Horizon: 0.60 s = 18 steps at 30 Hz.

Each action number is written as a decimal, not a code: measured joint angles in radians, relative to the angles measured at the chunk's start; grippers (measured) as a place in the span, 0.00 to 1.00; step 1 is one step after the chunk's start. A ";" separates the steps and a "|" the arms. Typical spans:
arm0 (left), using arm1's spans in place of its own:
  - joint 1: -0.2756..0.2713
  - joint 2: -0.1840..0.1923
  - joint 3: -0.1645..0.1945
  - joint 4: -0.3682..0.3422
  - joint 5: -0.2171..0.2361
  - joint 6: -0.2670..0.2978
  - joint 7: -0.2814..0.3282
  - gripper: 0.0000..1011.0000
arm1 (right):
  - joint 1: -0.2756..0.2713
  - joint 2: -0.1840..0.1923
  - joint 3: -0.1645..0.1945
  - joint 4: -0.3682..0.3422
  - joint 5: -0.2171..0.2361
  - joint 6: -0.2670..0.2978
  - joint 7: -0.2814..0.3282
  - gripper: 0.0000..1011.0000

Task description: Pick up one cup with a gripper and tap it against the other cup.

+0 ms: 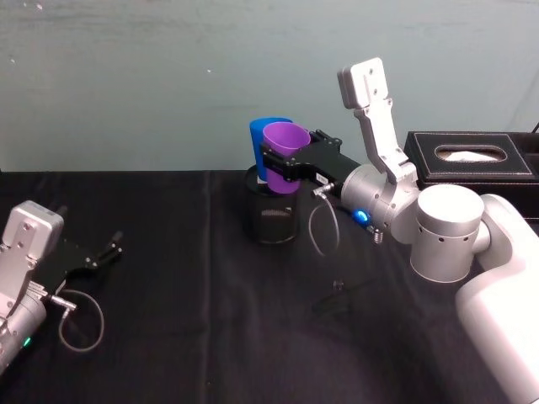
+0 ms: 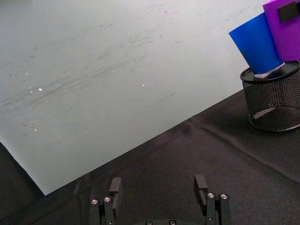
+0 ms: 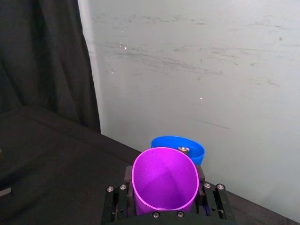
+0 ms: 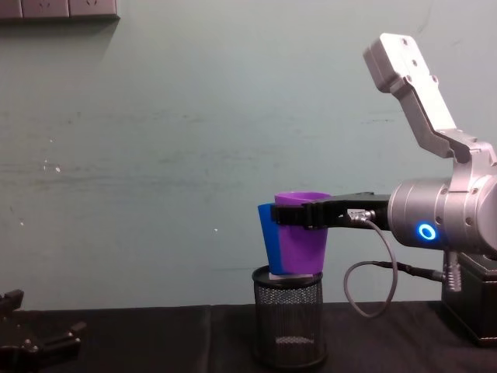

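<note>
Right gripper (image 1: 281,165), clamped on the purple cup (image 1: 286,137), holds it against the blue cup (image 1: 261,135), which stands on an upturned black mesh pen holder (image 1: 271,220) at centre frame; the 2 cups appear to touch. Left gripper (image 1: 99,255) rests at lower left, fingers apart.

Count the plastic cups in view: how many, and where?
2. The purple cup is gripped by the right pincer over the mesh pen holder; the blue cup rests on that holder's upturned base, close beside it.
</note>
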 joint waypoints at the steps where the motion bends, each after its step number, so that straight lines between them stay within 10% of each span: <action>1: 0.000 0.000 0.000 0.000 0.000 0.000 0.000 0.99 | 0.000 0.000 0.000 0.000 0.000 0.000 0.000 0.72; 18: 0.000 0.000 0.000 0.000 0.000 0.000 0.000 0.99 | 0.000 0.000 0.000 0.000 0.000 0.000 0.000 0.72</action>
